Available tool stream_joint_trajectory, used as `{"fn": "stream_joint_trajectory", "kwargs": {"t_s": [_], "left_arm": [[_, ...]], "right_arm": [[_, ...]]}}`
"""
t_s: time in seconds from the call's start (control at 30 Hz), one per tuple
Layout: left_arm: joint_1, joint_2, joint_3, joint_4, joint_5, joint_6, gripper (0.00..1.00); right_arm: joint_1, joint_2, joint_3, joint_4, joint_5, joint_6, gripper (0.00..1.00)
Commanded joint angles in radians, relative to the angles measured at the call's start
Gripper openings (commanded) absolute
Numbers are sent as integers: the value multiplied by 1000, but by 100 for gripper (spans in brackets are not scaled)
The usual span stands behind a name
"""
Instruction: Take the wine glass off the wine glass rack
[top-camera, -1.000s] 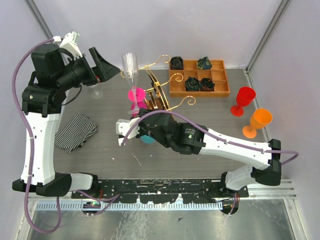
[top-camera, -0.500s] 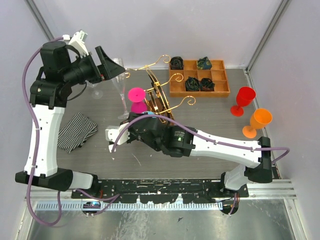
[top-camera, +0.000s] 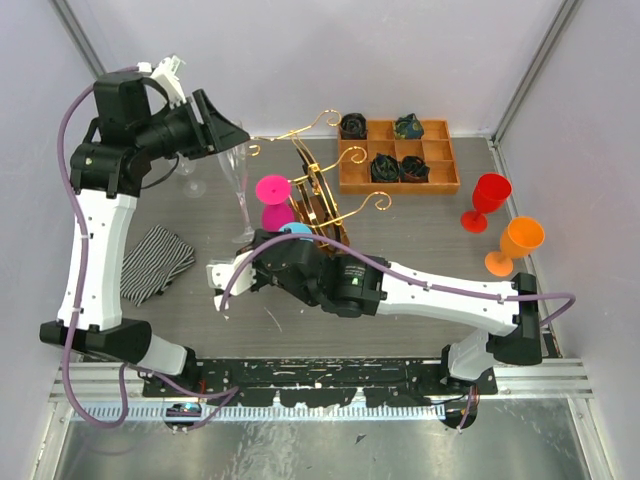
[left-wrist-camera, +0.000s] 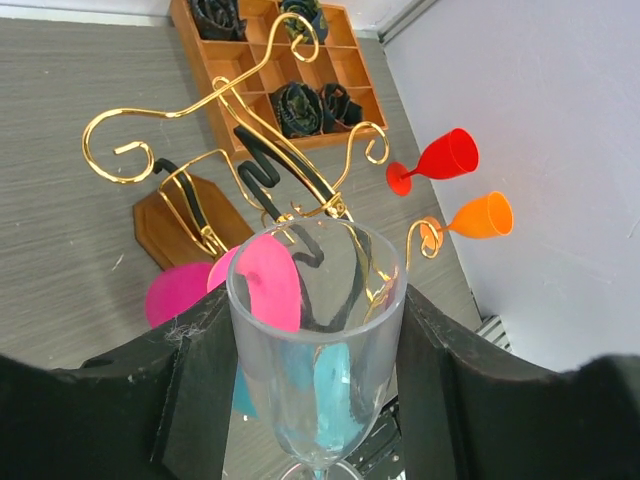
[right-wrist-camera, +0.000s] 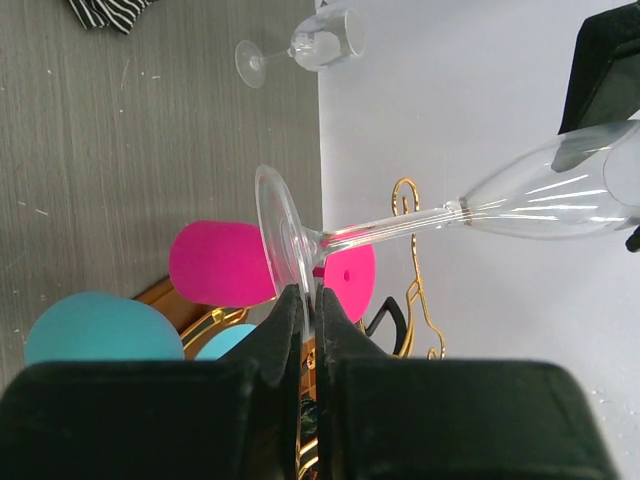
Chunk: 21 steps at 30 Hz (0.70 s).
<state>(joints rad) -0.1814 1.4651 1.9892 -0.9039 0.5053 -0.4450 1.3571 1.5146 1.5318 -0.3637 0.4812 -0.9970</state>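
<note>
Wine glass (top-camera: 239, 190), clear, held tilted left of centre in the overhead view, just left of the wine glass rack (top-camera: 318, 188). Left gripper (left-wrist-camera: 315, 370) jaws clamped around the bowl; right gripper (right-wrist-camera: 307, 298) jaws pinched on the foot's rim (stem slanting between the two). Pink glass (top-camera: 272, 188) hanging on the rack.

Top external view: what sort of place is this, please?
Most likely a robot test cell, not a home: left arm and right arm bolted to a rail at the table edge, plain white walls, and staged props like the wine glass rack and clear wine glass.
</note>
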Motion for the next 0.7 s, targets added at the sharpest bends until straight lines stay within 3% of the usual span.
{"fn": "stream_joint_trajectory", "kwargs": {"t_s": [0.0, 0.03, 0.07, 0.1, 0.13, 0.2, 0.27, 0.37, 0.47, 0.57, 0.67], "left_arm": [[1, -10, 43, -90, -41, 75, 36], [1, -14, 41, -93, -60, 81, 36], [1, -19, 40, -96, -84, 86, 36], [1, -24, 41, -102, -118, 95, 36], [0, -27, 46, -113, -156, 108, 36], [2, -28, 65, -141, -242, 151, 36], [2, -28, 86, -158, -305, 201, 39], [2, -40, 38, -134, -393, 247, 39], [3, -94, -143, 18, -504, 262, 35], [2, -199, -410, 293, -599, 269, 31], [2, -317, -743, 644, -681, 307, 40]], "right_arm": [[4, -13, 55, 82, 37, -38, 1], [5, -10, 54, 87, 44, -34, 2], [5, -9, 54, 93, 50, -28, 20], [5, -8, 54, 99, 58, -16, 46], [6, -10, 56, 106, 67, -3, 62], [6, -18, 66, 108, 85, 33, 80], [7, -36, 77, 106, 102, 81, 90], [4, -78, 83, 108, 136, 177, 98], [5, -110, 84, 109, 179, 264, 100], [-8, -139, 68, 110, 203, 307, 100], [-35, -158, 51, 112, 208, 343, 100]]}}
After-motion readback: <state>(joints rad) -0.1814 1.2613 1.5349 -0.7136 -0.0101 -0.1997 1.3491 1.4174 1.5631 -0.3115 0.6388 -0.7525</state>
